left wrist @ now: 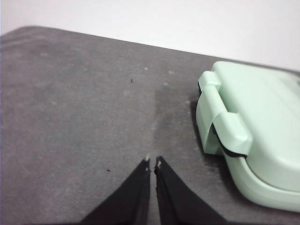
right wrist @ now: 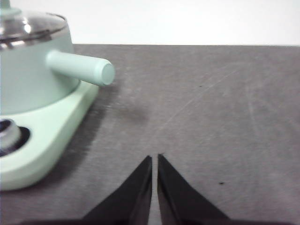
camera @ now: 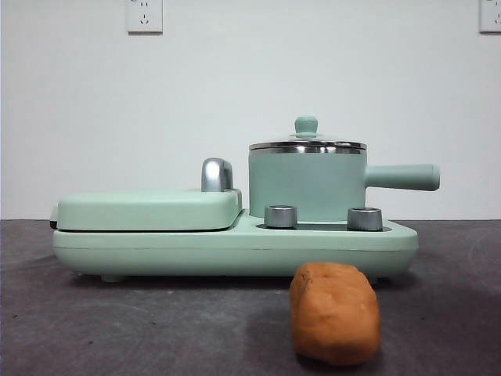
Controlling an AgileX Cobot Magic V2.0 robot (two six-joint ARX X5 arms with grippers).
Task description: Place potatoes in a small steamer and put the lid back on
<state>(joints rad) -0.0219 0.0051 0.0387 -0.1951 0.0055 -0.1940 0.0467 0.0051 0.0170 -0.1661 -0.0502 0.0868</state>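
On the pot (camera: 307, 185) the lid (camera: 307, 144) is sitting (potato (camera: 335, 312) untouched); left gripper (left wrist: 153, 161) and right gripper (right wrist: 155, 156) are idling, nearly closed, empty. Next: lid off.

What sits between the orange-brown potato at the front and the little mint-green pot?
In the front view, the mint-green cooker base with two steel knobs lies between the orange-brown potato and the mint-green pot.

A plain white wall (camera: 235, 94) fills the space behind the table. Two white wall sockets sit high on it, one socket (camera: 144, 16) left of centre and a second socket (camera: 490, 16) cut by the right edge. The table (camera: 156, 329) has a dark grey, matte top with faint scuffs and pale specks. Light is soft and even, leaving only dim shadows on the tabletop.
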